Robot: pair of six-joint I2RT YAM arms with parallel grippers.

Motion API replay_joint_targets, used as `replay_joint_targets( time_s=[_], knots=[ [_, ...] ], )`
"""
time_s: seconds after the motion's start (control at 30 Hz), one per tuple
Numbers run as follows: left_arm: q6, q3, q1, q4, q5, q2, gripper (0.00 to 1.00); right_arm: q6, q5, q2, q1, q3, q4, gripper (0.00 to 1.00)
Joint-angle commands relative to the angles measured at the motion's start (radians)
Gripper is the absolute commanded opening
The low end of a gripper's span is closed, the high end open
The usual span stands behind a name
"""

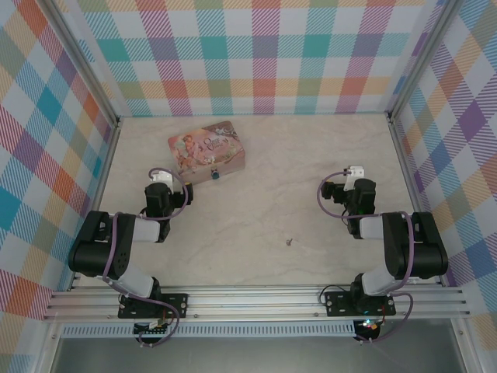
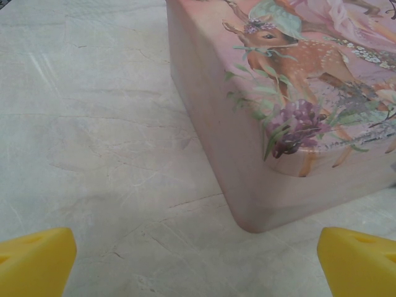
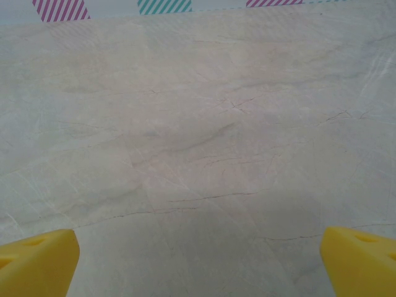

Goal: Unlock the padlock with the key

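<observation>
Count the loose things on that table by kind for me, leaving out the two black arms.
Pink picture-printed rectangular box: 1
Tiny teal-blue padlock with a silver shackle, at the box's near side: 1
Tiny dark metal key, lying well apart from the box: 1
Total: 3

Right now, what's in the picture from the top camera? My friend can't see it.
A pink picture-printed box sits toward the back left of a marble-look table, with a tiny blue padlock at its near edge. A tiny dark key lies alone near the middle, between the black left arm and right arm.
</observation>
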Motion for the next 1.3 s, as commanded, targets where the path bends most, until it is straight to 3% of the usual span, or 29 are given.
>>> replay_joint_targets(
  time_s=[0.0, 0.07, 0.23, 0.37, 0.47, 0.57, 0.73, 0.93, 1.03, 1.27],
  knots=[
    [-0.012, 0.011, 0.017, 0.025, 0.011, -0.011, 1.00, 0.004, -0.018, 0.011, -0.006, 0.021, 0.037, 1.00],
    [-0.009, 0.004, 0.015, -0.010, 0.015, -0.075, 1.00, 0.009, -0.006, 0.000, -0.006, 0.022, 0.028, 1.00],
    [-0.047, 0.024, 0.016, -0.246, -0.029, -0.330, 1.00, 0.043, 0.028, -0.168, -0.005, 0.090, -0.269, 1.00],
    [-0.236, 0.074, 0.016, -0.471, -0.028, -0.474, 1.00, 0.155, -0.029, -0.322, -0.005, 0.160, -0.568, 1.00],
    [-0.407, 0.102, 0.014, -0.587, 0.059, -0.528, 1.00, 0.307, -0.089, -0.417, 0.001, 0.220, -0.801, 1.00],
    [-0.502, 0.108, -0.032, -0.660, 0.125, -0.555, 1.00, 0.448, -0.158, -0.498, 0.044, 0.234, -0.947, 0.96],
    [-0.597, 0.091, -0.182, -0.673, 0.150, -0.551, 1.00, 0.603, -0.138, -0.571, 0.216, 0.230, -1.165, 0.86],
    [-0.651, 0.079, -0.348, -0.583, 0.126, -0.495, 1.00, 0.758, -0.045, -0.508, 0.475, 0.256, -1.306, 0.73],
    [-0.652, 0.088, -0.370, -0.552, 0.123, -0.461, 1.00, 0.801, 0.025, -0.414, 0.570, 0.288, -1.335, 0.69],
    [-0.636, 0.087, -0.377, -0.535, 0.103, -0.452, 1.00, 0.835, 0.058, -0.143, 0.676, 0.418, -1.333, 0.59]
  ],
)
